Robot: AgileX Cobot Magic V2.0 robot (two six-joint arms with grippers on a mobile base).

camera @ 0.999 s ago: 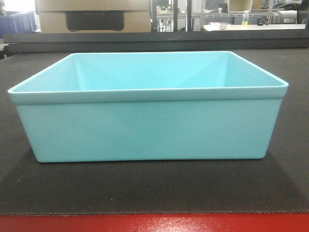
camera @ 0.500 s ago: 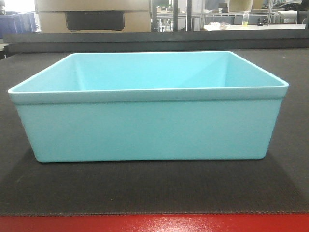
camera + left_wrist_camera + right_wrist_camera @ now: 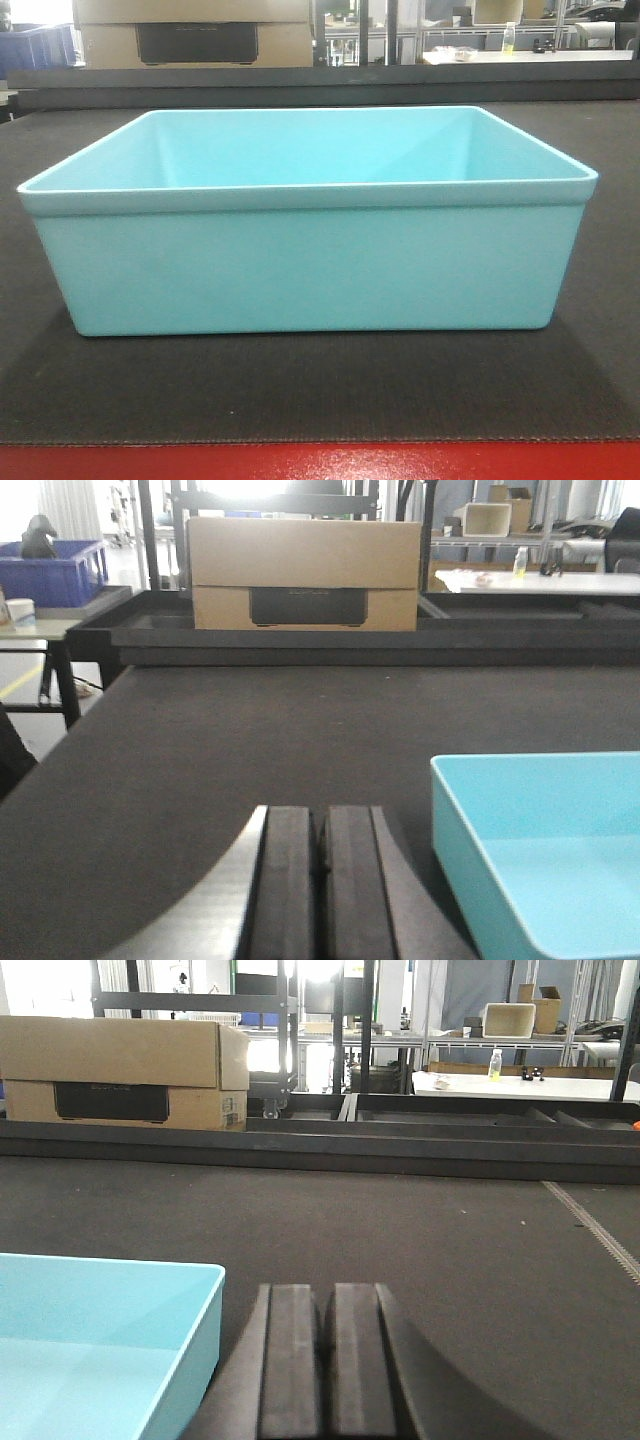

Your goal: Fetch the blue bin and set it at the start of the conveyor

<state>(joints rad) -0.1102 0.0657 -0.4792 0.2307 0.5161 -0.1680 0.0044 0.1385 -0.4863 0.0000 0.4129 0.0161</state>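
The blue bin point(image 3: 310, 260), a light turquoise tub, stands upright and empty on the conveyor start point(image 3: 300, 390), a dark textured belt with a red front strip. Neither gripper shows in the front view. In the left wrist view my left gripper point(image 3: 321, 825) is shut and empty, just left of the bin's left rim point(image 3: 520, 840) and apart from it. In the right wrist view my right gripper point(image 3: 328, 1305) is shut and empty, just right of the bin's right rim point(image 3: 130, 1330) and apart from it.
A cardboard box point(image 3: 303, 575) stands beyond the belt's far black rail point(image 3: 350, 650). A dark blue ribbed bin point(image 3: 55, 570) sits on a side table at far left. Shelving and a table with a bottle point(image 3: 495, 1063) stand in the background.
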